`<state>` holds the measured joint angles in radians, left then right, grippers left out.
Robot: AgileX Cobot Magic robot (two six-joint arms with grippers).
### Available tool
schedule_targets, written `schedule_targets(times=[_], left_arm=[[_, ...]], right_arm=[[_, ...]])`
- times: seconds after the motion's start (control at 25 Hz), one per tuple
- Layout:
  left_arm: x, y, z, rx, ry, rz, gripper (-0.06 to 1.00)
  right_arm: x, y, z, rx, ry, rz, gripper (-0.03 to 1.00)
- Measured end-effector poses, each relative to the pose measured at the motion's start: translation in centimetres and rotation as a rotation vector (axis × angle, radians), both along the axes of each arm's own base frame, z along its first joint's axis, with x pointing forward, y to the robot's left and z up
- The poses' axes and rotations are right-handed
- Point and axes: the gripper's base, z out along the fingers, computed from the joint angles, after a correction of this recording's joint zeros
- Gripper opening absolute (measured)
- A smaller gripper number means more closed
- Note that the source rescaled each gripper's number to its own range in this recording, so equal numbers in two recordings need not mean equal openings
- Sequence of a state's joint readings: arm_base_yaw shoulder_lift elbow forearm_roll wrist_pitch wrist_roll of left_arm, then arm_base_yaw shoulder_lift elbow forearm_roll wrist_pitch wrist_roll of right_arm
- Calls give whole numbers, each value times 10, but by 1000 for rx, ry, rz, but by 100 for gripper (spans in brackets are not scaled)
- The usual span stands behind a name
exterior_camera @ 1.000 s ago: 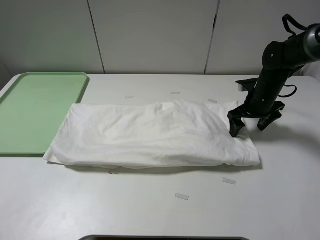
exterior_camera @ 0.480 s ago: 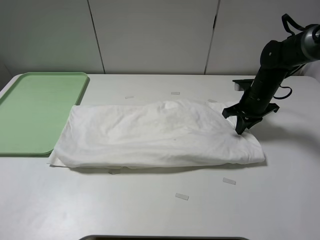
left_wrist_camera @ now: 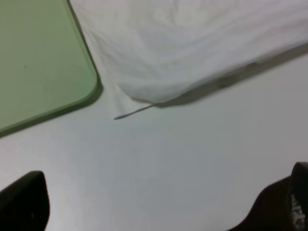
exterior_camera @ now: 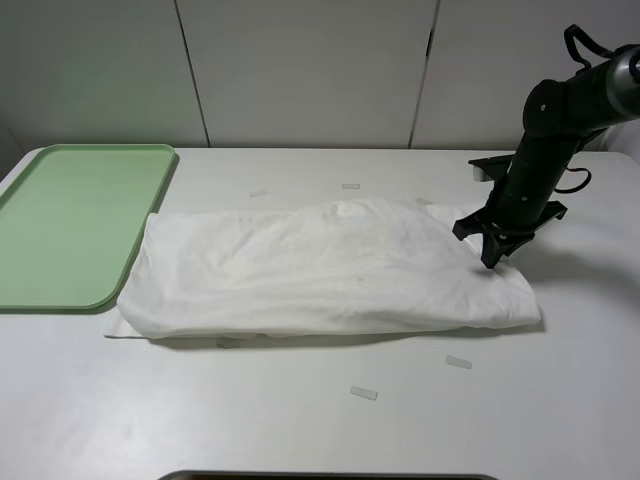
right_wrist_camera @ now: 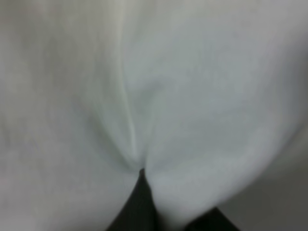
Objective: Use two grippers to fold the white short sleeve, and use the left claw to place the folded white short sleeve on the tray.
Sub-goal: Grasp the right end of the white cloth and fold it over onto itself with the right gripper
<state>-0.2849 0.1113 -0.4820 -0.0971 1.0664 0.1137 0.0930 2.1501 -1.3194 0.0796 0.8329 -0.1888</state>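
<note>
Right pincer, at frame right, is clamped on the white short sleeve at its right end; left pincer stands spread wide, empty.

White short sleeve fills view, blurred; folds gathered into pinching dark tool.

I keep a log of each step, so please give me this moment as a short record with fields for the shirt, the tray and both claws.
cloth: white T-shirt, folded into a long band, lying on the table
tray: pale green tray, visible part bare; the T-shirt's left end lies beside its rim
right arm: right claw shut on the T-shirt's right end
left arm: left claw open, over bare table near the tray's corner
other: small tape strips on the table
</note>
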Motion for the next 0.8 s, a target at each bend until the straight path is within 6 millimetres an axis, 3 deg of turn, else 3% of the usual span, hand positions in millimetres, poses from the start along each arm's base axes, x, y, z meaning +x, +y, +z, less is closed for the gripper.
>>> schedule_targets(times=[0.2,0.4,0.8], left_arm=[[0,0,0,0,0,0,98],[0,0,0,0,0,0,98],[0,0,0,0,0,0,98]], right_arm=[[-3,-7,30,-62,-58,55,4],[-9,-14,78,-121,-148,96,4],[-23,-25,124,-235,-181,144,4]])
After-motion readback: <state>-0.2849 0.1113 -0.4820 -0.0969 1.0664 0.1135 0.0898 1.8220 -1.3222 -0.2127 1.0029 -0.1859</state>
